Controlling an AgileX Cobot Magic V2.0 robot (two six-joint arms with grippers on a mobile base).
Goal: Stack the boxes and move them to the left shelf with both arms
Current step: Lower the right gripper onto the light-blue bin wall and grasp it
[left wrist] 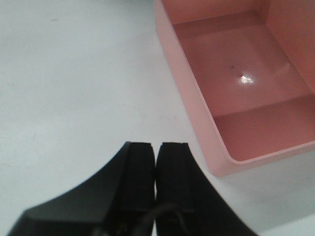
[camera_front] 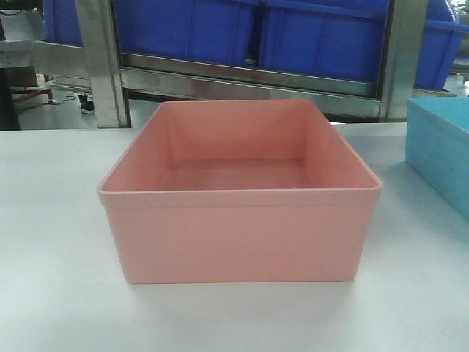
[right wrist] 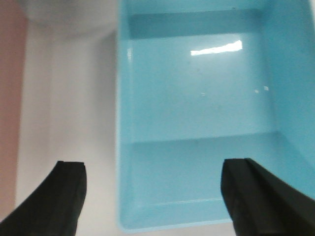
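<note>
The salmon pink box [camera_front: 240, 213] stands open and empty in the middle of the tabletop; it also shows in the left wrist view [left wrist: 236, 93] at upper right. The light sky blue box [camera_front: 443, 150] stands to its right, cut off by the frame edge. In the right wrist view the blue box [right wrist: 197, 123] lies below my right gripper [right wrist: 155, 189], which is wide open and empty, one finger over the table left of the box wall, the other over the box. My left gripper [left wrist: 156, 147] is shut and empty over bare table, left of the pink box's near corner.
A steel-framed rack [camera_front: 102, 66] with dark royal-blue crates [camera_front: 293, 33] stands behind the table's far edge. The pink box's side shows as a strip at the left of the right wrist view [right wrist: 10, 113]. The grey-white tabletop [camera_front: 51, 257] surrounds the boxes.
</note>
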